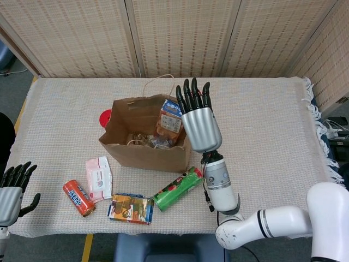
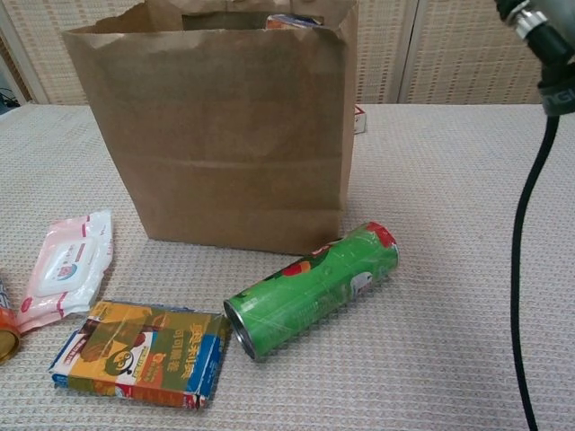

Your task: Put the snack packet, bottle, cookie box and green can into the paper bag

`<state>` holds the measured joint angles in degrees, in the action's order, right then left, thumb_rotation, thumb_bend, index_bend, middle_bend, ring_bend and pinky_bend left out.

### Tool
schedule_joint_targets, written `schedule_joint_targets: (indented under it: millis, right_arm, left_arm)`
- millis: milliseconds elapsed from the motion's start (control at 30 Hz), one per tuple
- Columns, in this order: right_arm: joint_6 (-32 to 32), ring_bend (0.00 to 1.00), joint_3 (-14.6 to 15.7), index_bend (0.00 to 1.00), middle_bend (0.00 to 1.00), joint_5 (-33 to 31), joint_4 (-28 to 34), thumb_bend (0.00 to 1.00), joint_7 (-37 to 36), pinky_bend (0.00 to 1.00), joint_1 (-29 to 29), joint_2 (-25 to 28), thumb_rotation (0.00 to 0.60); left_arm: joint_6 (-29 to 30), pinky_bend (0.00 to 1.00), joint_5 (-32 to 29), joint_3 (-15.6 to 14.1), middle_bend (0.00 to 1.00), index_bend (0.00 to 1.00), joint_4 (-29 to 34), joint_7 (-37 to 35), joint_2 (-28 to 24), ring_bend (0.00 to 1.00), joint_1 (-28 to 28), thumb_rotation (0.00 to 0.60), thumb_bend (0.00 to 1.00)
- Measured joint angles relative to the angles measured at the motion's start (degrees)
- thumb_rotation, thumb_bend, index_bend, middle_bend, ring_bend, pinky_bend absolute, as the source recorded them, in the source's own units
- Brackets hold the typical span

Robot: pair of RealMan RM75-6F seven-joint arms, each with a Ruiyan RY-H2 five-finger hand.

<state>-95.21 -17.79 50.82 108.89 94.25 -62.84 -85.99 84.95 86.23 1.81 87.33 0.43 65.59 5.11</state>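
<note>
The brown paper bag (image 1: 143,148) (image 2: 225,126) stands upright on the table. The cookie box (image 1: 170,116) stands on end inside it against the right wall, and its top edge (image 2: 292,19) peeks over the rim. Just right of the bag my right hand (image 1: 199,121) hovers with its fingers stretched out, holding nothing. The green can (image 1: 177,189) (image 2: 311,289) lies on its side in front of the bag. An orange bottle (image 1: 78,197) and a colourful snack packet (image 1: 131,208) (image 2: 139,354) lie near the front edge. At the far left my left hand (image 1: 11,192) is off the table, holding nothing.
A pink-and-white wipes pack (image 1: 99,177) (image 2: 66,266) lies left of the bag's front. A red round thing (image 1: 104,116) sits behind the bag's left corner. A black cable (image 2: 528,269) hangs from my right forearm at the right of the chest view.
</note>
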Motion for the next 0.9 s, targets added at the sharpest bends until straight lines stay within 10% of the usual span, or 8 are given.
schedule_joint_targets:
  millis: [300, 733, 900]
  right_arm:
    - [0.8, 0.03, 5.9, 0.0, 0.05, 6.1, 8.2, 0.03, -17.8, 0.18, 9.6, 8.9, 0.6]
    - [15.3, 0.05, 28.4, 0.0, 0.07, 30.0, 7.8, 0.03, -53.4, 0.22, 24.7, 22.8, 0.6]
    - [22.7, 0.05, 31.9, 0.0, 0.07, 35.5, 4.3, 0.03, -57.1, 0.22, 26.9, 22.2, 0.6]
  left_arm:
    - [0.1, 0.0, -0.2, 0.1, 0.0, 0.07, 0.1, 1.0, 0.2, 0.0, 0.0, 0.6, 0.39]
    - [0.6, 0.0, -0.7, 0.4, 0.0, 0.07, 0.5, 3.0, 0.8, 0.0, -0.2, 0.6, 0.39]
    - [0.7, 0.0, -0.7, 0.5, 0.0, 0.07, 0.5, 3.2, 0.9, 0.0, -0.3, 0.6, 0.39]
